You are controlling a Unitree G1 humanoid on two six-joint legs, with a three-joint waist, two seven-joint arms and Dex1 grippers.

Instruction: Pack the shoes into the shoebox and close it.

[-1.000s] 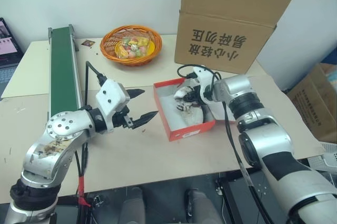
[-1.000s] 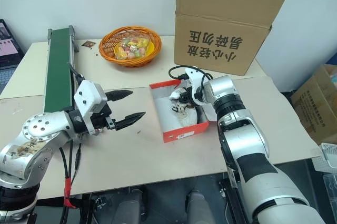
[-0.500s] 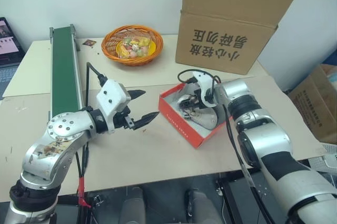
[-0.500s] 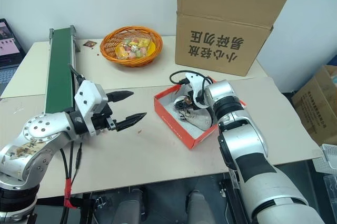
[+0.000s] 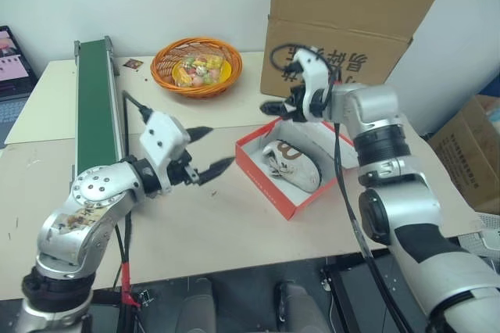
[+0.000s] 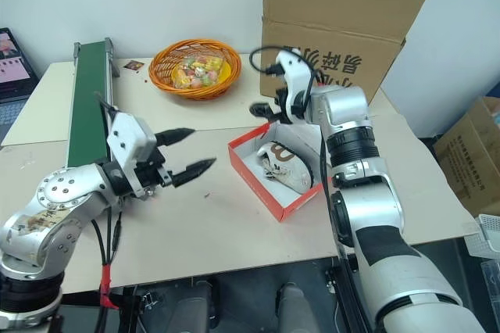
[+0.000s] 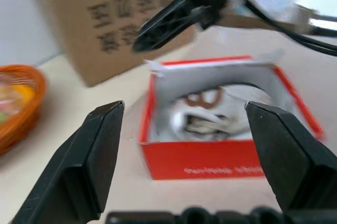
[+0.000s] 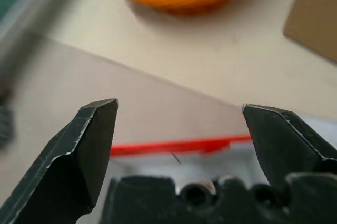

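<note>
Pale beige tabletop [image 5: 234,223], smooth and matte, made of two slabs pushed together with a seam across, set against a plain white wall. Off the robot's left edge sits a laptop screen [image 5: 12,51], and on the right, down by the floor, a brown carton [image 5: 473,153].

Stuff on the table: a long narrow conveyor with a dark green belt [image 5: 94,102] and grey metal side rails runs front to back on the left. To the right of it is a round woven orange basket [image 5: 195,66] filled with small colourful wrapped bits. At the back right stands a big brown corrugated carton [image 5: 344,28] printed with black Chinese characters, its top flaps up.

The shoebox [image 5: 266,178] is a flat red-orange cardboard one with a white inside, lying open and skewed on the table just in front of that carton. Inside it I can make out one off-white shoe [image 5: 293,162] with dark brown patches; can't tell if the second one is under it.

The right gripper [image 5: 283,92] hangs above the back edge of the shoebox, black fingers spread wide, holding nothing. The left gripper [image 5: 208,150] hovers over the table to the box's left, pointing at it, fingers also spread apart and empty.
</note>
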